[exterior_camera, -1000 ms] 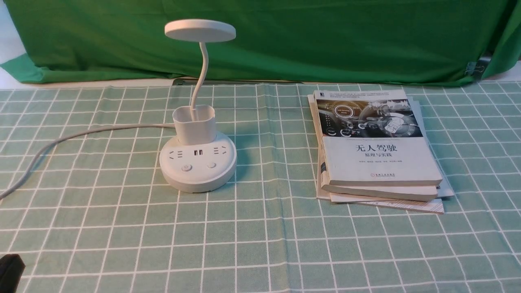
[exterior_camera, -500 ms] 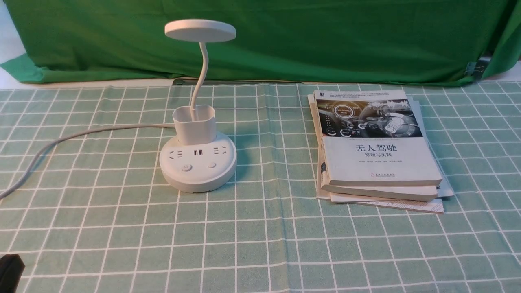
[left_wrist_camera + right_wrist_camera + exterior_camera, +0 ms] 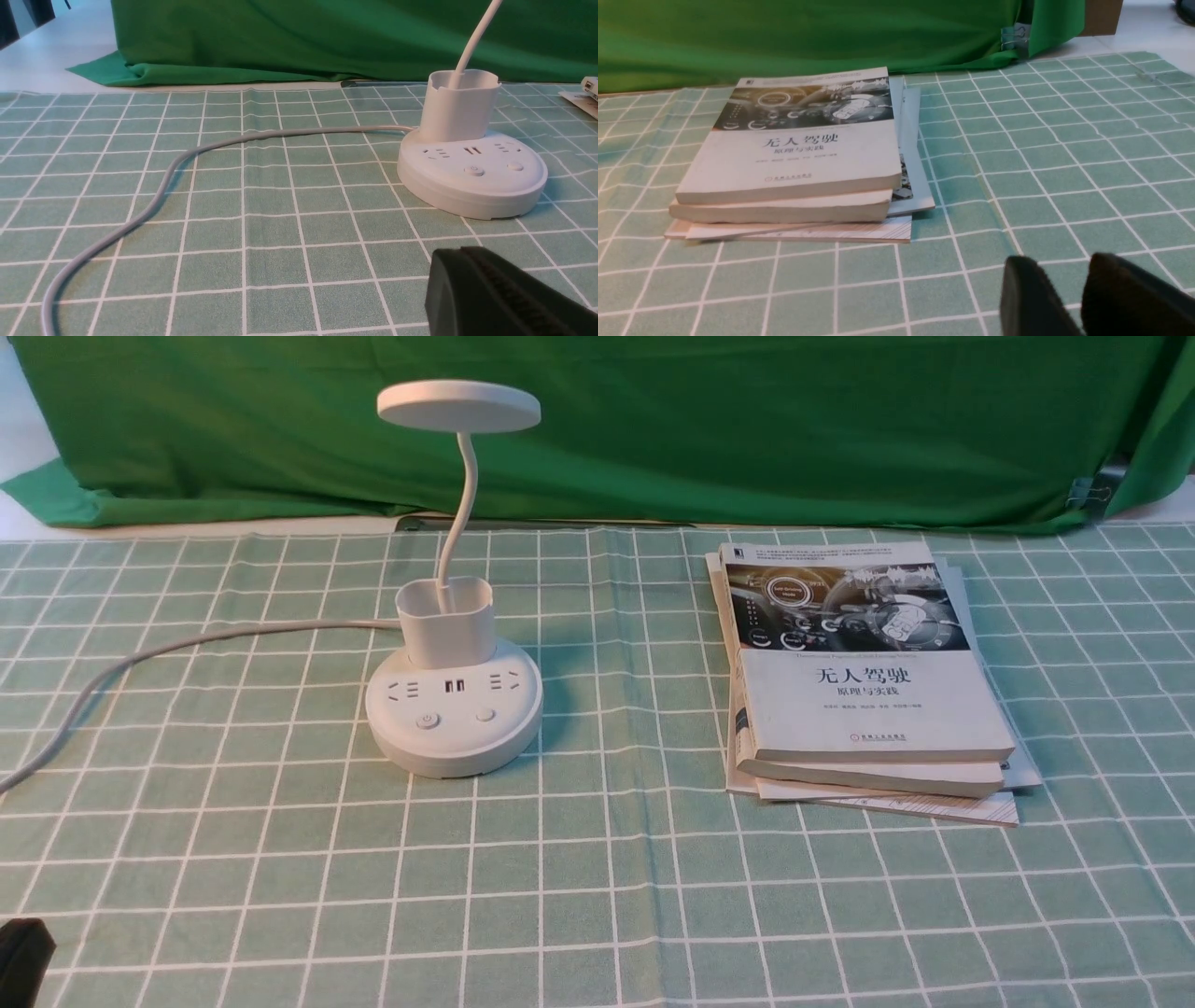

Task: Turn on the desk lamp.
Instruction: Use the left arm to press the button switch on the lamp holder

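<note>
The white desk lamp (image 3: 455,723) stands left of the middle of the checked cloth, its disc head (image 3: 458,406) dark. Its round base carries two buttons (image 3: 428,720) in front of the cup-shaped holder (image 3: 445,621). A grey cord (image 3: 187,639) runs off to the left. In the left wrist view the lamp base (image 3: 472,179) lies ahead of my left gripper (image 3: 462,254), which is shut and empty, well short of it. Only a black corner of the left gripper (image 3: 21,957) shows in the front view. My right gripper (image 3: 1064,266) is slightly open and empty, hovering over bare cloth.
A stack of books (image 3: 864,681) lies right of the lamp; in the right wrist view the books (image 3: 794,154) are ahead and to one side. A green backdrop (image 3: 747,429) hangs along the table's far edge, held by a binder clip (image 3: 1088,490).
</note>
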Available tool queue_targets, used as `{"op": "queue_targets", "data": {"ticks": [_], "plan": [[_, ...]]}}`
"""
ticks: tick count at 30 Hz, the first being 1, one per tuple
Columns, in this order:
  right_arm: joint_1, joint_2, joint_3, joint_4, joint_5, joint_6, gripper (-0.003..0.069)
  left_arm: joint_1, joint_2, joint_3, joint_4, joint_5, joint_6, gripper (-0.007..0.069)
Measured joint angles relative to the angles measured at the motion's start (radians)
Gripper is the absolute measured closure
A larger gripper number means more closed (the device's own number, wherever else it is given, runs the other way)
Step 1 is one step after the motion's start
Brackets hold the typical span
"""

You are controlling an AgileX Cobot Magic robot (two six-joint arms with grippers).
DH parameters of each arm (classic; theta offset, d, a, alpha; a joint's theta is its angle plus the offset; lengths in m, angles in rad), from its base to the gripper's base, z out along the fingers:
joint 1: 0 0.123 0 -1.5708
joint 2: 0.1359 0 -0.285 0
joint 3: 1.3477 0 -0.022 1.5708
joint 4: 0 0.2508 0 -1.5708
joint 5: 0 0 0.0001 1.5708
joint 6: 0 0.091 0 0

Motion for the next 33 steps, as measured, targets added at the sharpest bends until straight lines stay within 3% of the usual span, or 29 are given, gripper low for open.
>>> {"op": "queue_targets", "data": {"ticks": [3, 14, 15, 16, 18, 21, 24, 27, 31, 33], "plan": [[0.0, 0.0, 0.0, 0.0, 0.0, 0.0, 0.0419, 0.0, 0.0, 0.0, 0.0, -0.103, 0.0, 0.0622], [0.0, 0.0, 0.0, 0.0, 0.0, 0.0, 0.0419, 0.0, 0.0, 0.0, 0.02, -0.946, -0.011, 0.0622], [0.0, 0.0, 0.0, 0.0, 0.0, 0.0, 0.0419, 0.0, 0.0, 0.0, 0.02, -0.946, -0.014, 0.0622], [0.0, 0.0, 0.0, 0.0, 0.0, 0.0, 0.0419, 0.0, -0.001, 0.0, 0.027, -1.067, -0.053, 0.0622], [0.0, 0.0, 0.0, 0.0, -0.001, 0.0, 0.0419, 0.0, -0.002, -0.003, 0.018, -1.142, -0.088, 0.0622], [0.0, 0.0, 0.0, 0.0, -0.001, 0.0, 0.0419, 0.0, -0.002, -0.096, 0.009, -1.043, -0.159, 0.0622], [0.0, 0.0, 0.0, 0.0, -0.001, 0.0, 0.0419, 0.0, 0.043, -0.249, 0.012, -0.796, -0.189, 0.0622], [0.0, 0.0, 0.0, 0.0, -0.002, 0.0, 0.0419, 0.0, 0.18, -0.452, 0.052, -0.37, -0.193, 0.0622], [0.0, 0.0, 0.0, 0.0, -0.001, 0.0, 0.0419, 0.0, 0.372, -0.517, 0.045, -0.083, -0.198, 0.0622], [0.0, 0.0, 0.0, 0.0, -0.001, 0.0, 0.0419, 0.0, 0.496, -0.518, -0.025, 0.011, -0.2, 0.0622]]}}
